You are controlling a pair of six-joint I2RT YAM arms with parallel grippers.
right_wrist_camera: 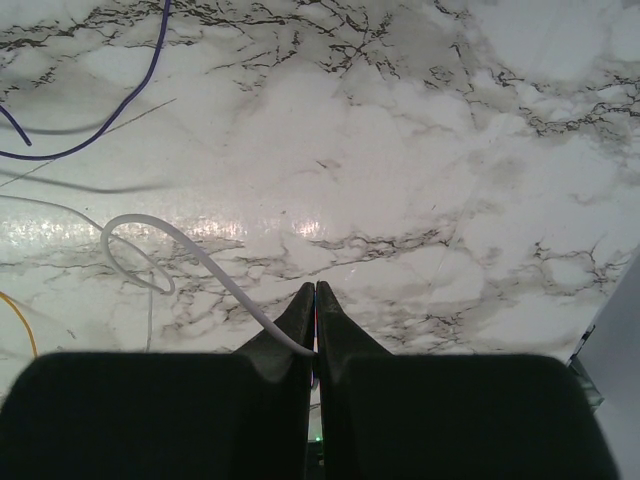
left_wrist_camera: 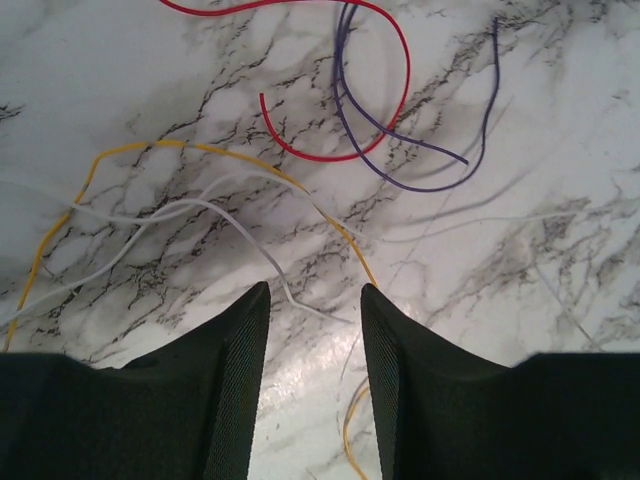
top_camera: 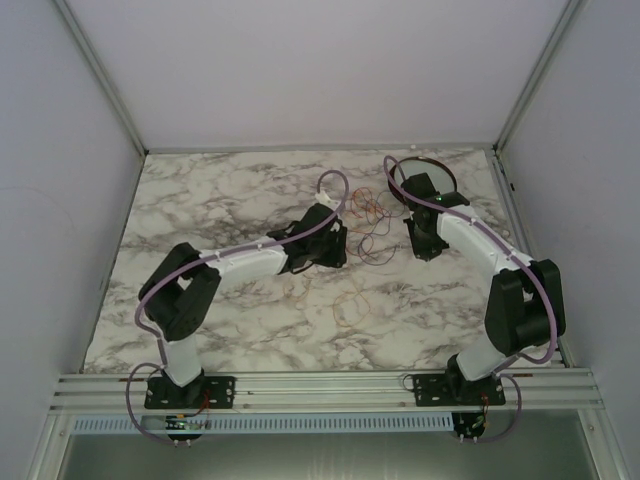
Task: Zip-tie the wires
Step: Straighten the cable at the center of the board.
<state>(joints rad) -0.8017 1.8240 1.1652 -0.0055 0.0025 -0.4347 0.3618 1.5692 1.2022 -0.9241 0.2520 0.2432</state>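
While the wires (top_camera: pixel 370 215) lie on the table (top_camera: pixel 220 200), the dish (top_camera: pixel 445 168) sits nearby.

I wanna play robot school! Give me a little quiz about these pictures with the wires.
1. True or false: the wires on the marble table are already tied in a bundle.
2. Fill in: the left gripper is ____ (open or shut).
3. What does the right gripper pinch? A) a red wire B) a white strip C) a dish
Key: 1 false; 2 open; 3 B.
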